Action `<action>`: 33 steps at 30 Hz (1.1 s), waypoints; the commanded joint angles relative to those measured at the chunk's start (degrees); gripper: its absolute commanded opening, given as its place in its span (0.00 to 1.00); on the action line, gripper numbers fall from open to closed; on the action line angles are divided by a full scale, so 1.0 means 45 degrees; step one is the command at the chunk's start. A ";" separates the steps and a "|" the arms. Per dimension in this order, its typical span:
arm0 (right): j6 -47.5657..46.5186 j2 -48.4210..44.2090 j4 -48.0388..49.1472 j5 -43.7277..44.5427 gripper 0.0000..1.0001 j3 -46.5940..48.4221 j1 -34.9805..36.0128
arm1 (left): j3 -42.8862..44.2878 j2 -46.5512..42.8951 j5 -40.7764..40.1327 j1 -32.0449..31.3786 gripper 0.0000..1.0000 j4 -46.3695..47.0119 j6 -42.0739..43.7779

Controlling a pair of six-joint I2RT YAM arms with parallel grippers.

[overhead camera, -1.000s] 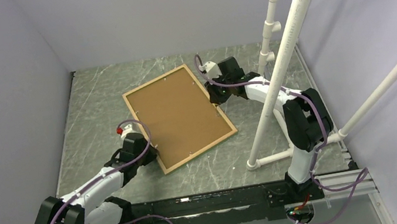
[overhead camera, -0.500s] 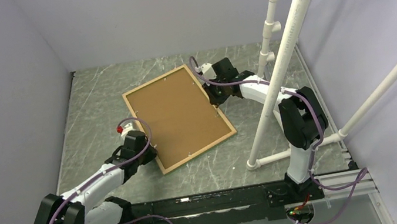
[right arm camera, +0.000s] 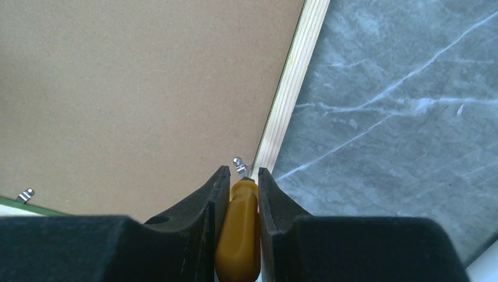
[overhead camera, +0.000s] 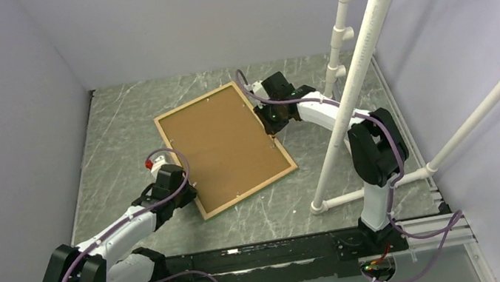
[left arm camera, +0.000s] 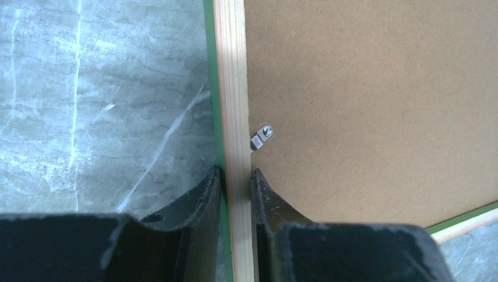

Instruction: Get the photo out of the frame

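Wood-rimmed frame (left arm camera: 230, 70) lies face down mid-view; left end effector (left arm camera: 235, 173) clamps its rim, right end effector (right arm camera: 242, 171) grips yellow-handled screwdriver (right arm camera: 238, 235).

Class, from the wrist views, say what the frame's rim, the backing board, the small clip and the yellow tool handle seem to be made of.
The frame rim: pale unfinished wood, visible grain, with a green-painted front edge. The backing board: brown fibreboard, probably, matte and finely speckled. The clip: shiny silver metal. The tool handle: glossy yellow, likely plastic.
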 commanded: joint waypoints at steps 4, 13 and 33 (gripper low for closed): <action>0.2138 0.0901 -0.3467 -0.0836 0.00 0.0410 0.0180 | 0.0018 0.0309 -0.0793 0.0087 0.00 -0.1192 -0.0127; 0.3115 0.1713 -0.4181 -0.1567 0.00 0.0885 0.0163 | -0.0045 0.0238 -0.0607 0.0089 0.00 -0.1136 -0.0210; 0.4685 -0.0633 -0.1373 -0.3775 0.00 -0.1497 -0.1540 | -0.0794 -0.0133 -0.0183 -0.0031 0.00 -0.0475 -0.0968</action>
